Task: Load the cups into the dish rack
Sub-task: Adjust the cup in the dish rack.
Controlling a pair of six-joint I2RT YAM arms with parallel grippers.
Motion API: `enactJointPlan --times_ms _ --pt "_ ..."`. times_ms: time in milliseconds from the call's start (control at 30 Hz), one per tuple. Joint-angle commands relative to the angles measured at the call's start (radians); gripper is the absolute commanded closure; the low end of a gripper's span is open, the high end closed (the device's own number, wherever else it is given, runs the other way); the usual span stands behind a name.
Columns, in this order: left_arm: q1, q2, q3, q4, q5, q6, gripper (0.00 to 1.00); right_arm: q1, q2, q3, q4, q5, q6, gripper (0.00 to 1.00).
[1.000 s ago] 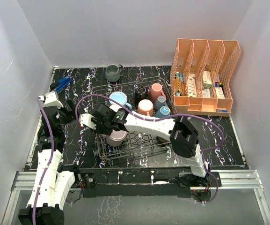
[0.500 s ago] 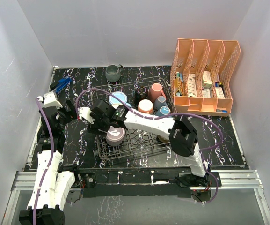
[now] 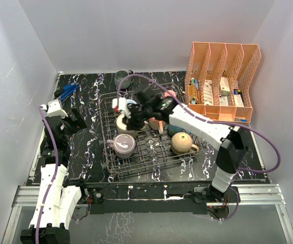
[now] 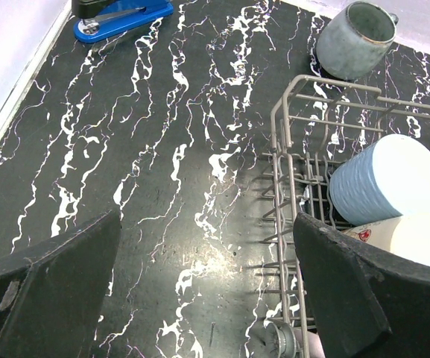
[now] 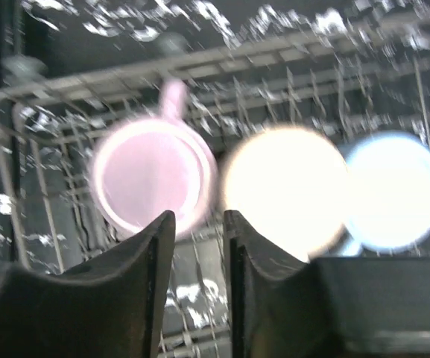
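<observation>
At the far left the left gripper hangs over the table beside the rack, its fingers spread wide and holding nothing; a blue stapler lies behind it. Next comes the 1 mug visible outside the rack: the grey mug stands upright on the table just beyond the far left corner of the dish rack. In the rack's left part a mauve mug sits mouth down near the front, with a cream mug and a light blue mug behind it, apparently also inverted. The right gripper hovers over the cream mug, its fingers drawn close with a narrow gap and nothing between them. Further right a tan mug sits mouth down in the rack, and a pink mug shows at the back; an orange mug and a blue mug there are partly hidden under the arm. Furthest right stands an orange file organizer. The loading looks nearly finished: the grey mug is left to bring in.
</observation>
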Motion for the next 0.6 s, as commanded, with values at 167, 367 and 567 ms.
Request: enactJointPlan --times_ms 167,367,567 --pt "-0.002 0.009 -0.007 0.010 0.028 0.004 0.03 -0.092 -0.079 -0.209 0.106 0.014 -0.096 0.81" --pt "-0.002 0.007 -0.007 0.008 0.025 0.004 0.03 -0.093 0.015 -0.177 0.079 0.092 -0.140 0.83" --pt "-0.002 0.007 -0.008 0.008 0.031 0.004 0.03 -0.085 0.086 -0.138 0.038 0.090 -0.177 0.84"
